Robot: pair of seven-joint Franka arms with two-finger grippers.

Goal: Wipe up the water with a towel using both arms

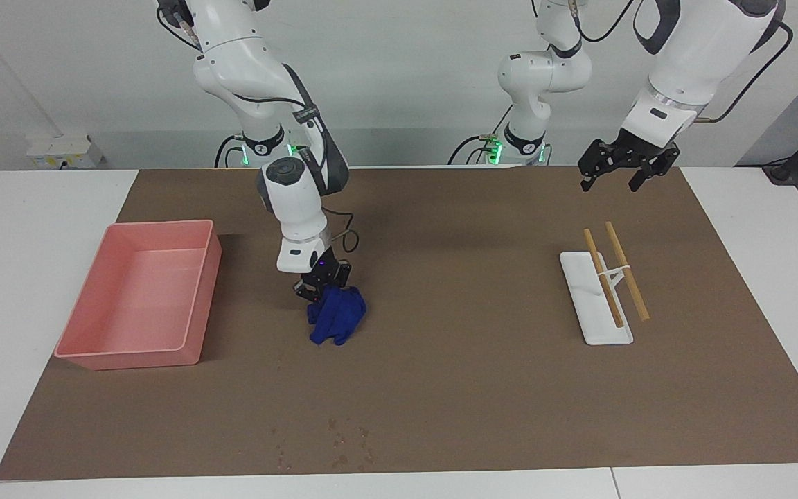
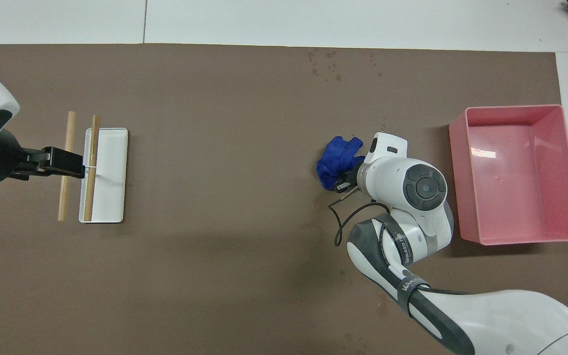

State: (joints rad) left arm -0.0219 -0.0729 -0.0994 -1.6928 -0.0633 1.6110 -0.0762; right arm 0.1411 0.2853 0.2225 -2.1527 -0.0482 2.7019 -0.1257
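The blue towel (image 1: 337, 314) rests bunched on the brown mat (image 1: 440, 374), beside the pink tray (image 1: 137, 298), pinched in the right gripper (image 1: 321, 285) by closed fingers. The left gripper (image 1: 624, 166) waits with fingers spread, empty, above the chopsticks (image 1: 614, 274).

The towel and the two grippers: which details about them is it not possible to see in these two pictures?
- The right gripper, shut on the towel: in the overhead view the arm's own wrist covers most of it.
- Mat under the towel: hidden in both views by the cloth.
- The water: no pale wet streak can be made out in either view; too faint.
- The left gripper, open, waiting above the mat: in the overhead view it overlaps the wooden sticks, so its height is unreadable there.
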